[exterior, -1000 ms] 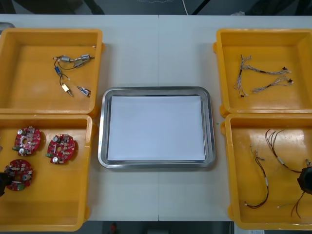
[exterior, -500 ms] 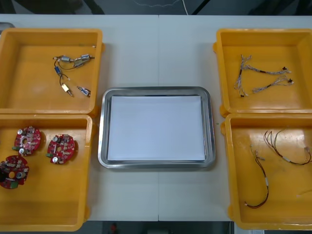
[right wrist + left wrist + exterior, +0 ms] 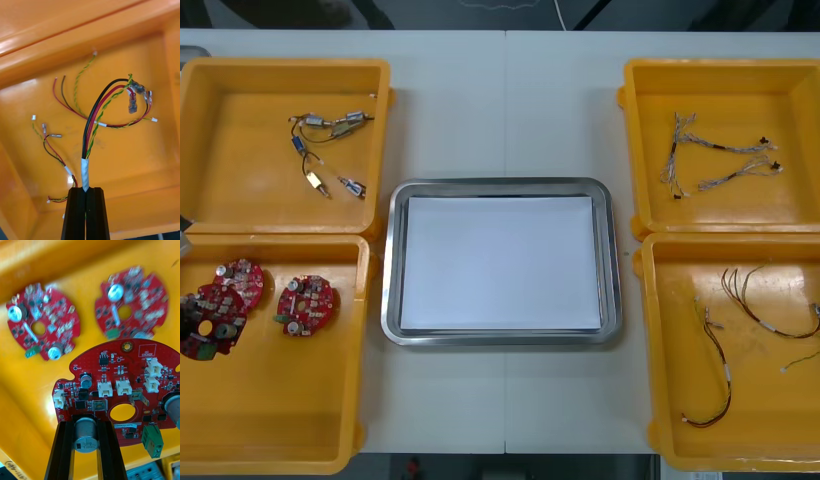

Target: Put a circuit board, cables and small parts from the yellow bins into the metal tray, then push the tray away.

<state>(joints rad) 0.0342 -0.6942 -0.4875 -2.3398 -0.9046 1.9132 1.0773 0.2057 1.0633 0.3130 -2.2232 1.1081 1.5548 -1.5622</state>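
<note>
L pincer pinches a board by a round can on it, over the bin at the worktop's near-left corner. R pincer is pressed onto a cable at its taped end, over the near-right bin. Tray sits mid-worktop btwn the bins, so it lies inward for both arms, prob. neither nearer.

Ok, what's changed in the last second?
The left gripper, shut on a circuit board, has carried it farther from the robot in its yellow bin, now overlapping another board. The right gripper, shut on a red, black and yellow cable, has drawn back rightward with it. Metal tray and third board unchanged.
</note>
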